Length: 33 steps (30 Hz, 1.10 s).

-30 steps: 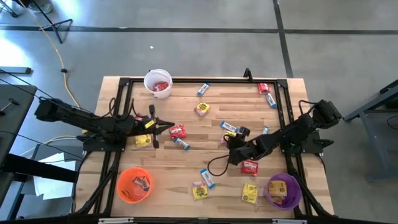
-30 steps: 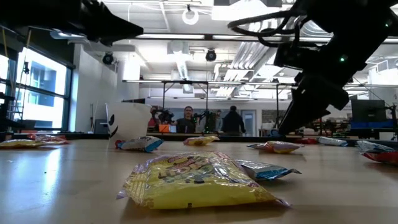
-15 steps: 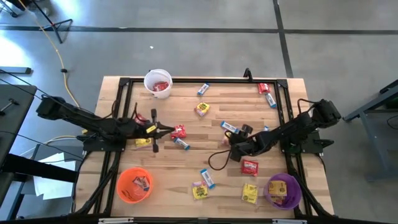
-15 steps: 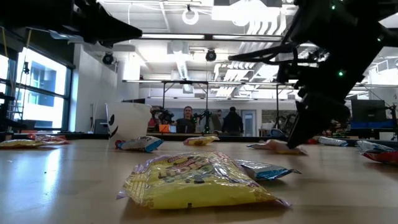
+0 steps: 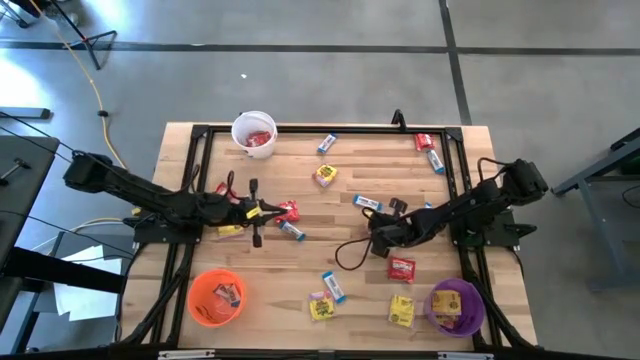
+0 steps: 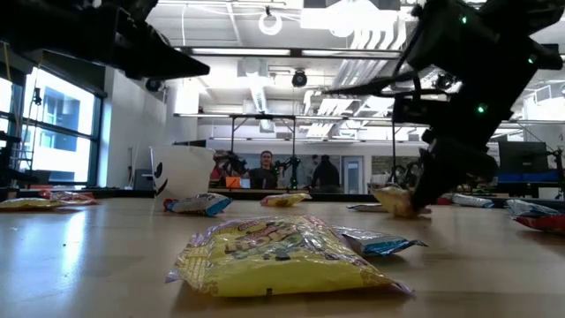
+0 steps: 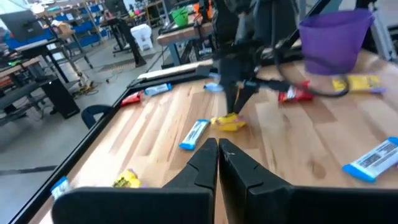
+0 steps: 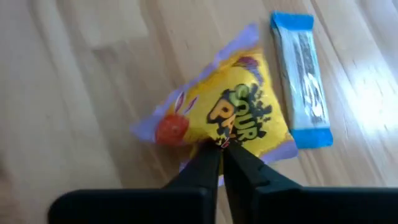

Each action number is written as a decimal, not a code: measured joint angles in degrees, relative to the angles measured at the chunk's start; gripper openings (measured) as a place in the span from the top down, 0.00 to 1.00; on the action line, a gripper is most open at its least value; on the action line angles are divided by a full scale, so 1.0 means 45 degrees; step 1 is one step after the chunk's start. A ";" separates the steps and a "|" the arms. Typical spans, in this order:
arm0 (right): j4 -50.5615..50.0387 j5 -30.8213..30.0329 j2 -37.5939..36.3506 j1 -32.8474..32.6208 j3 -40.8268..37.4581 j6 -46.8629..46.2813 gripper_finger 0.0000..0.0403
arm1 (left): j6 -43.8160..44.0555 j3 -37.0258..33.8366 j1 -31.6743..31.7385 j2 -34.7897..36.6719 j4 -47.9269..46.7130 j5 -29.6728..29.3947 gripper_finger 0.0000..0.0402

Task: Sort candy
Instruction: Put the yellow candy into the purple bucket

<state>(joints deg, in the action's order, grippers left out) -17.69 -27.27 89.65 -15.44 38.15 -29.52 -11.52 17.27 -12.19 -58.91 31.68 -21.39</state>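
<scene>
Wrapped candies lie scattered on the wooden table (image 5: 330,250): red, yellow and blue-and-white ones. My right gripper (image 8: 219,147) stands at the table's middle right (image 5: 378,234), shut on a yellow packet (image 8: 230,106), which also shows in the left wrist view (image 7: 229,123). A blue-and-white bar (image 8: 300,81) lies right beside that packet. My left gripper (image 7: 218,146) hovers shut, with nothing between its fingers, at the middle left (image 5: 266,210), close to a red packet (image 5: 288,210). My right gripper pinches the yellow packet between its two fingers at the packet's edge (image 8: 219,138). The fingers (image 7: 236,102) come from above, pointing down. In the low view the packet (image 6: 395,200) sits tilted, one end raised; whether it is clear of the table I cannot tell.
A white cup (image 5: 254,133) stands at the far left, an orange cup (image 5: 216,297) at the near left, a purple cup (image 5: 457,307) at the near right. A red packet (image 5: 402,267) and yellow packets (image 5: 401,310) lie near the purple cup. A black frame (image 5: 330,128) rims the table.
My right gripper has come down onto the yellow packet and shut on it. The packet, which lay flat, now stands tipped with one end raised.
</scene>
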 joint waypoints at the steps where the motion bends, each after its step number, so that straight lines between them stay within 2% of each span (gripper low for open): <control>1: -0.0120 0.0077 0.0000 -0.0063 0.0188 0.0097 0.98 | 0.0001 0.0002 0.0000 -0.0059 0.0005 -0.0071 1.00; 5: -0.1098 0.0465 0.0000 -0.0348 0.1375 0.0277 0.96 | 0.0001 0.0000 0.0005 -0.0161 0.0067 -0.0190 1.00; 9: -0.3064 0.0818 0.0000 -0.1005 0.3156 0.0131 0.99 | 0.0075 0.0002 0.0005 -0.0161 0.0098 -0.0214 1.00; 14: -0.6643 0.2133 0.0000 -0.2492 0.5959 -0.1659 0.99 | 0.0139 0.0002 0.0005 -0.0161 0.0088 -0.0212 1.00; 18: -0.9634 0.3334 -0.0005 -0.4073 0.8087 -0.4428 1.00 | 0.0177 0.0002 0.0005 -0.0161 0.0087 -0.0210 1.00; 24: -1.3089 0.4626 -0.0015 -0.6594 1.0308 -1.0179 1.00 | 0.0220 0.0002 0.0005 -0.0161 0.0074 -0.0204 1.00; 28: -1.5036 0.5589 -0.0015 -0.8075 1.0554 -1.3748 1.00 | 0.0323 0.0002 0.0007 -0.0161 0.0064 -0.0204 1.00; 33: -1.5253 0.6586 -0.0013 -0.9564 1.0123 -1.6178 1.00 | 0.0429 0.0001 0.0010 -0.0161 -0.0008 -0.0199 1.00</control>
<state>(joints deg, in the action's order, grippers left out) -86.33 2.37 89.59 -58.48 83.70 -102.32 -9.58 17.28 -12.14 -59.64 31.64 -22.28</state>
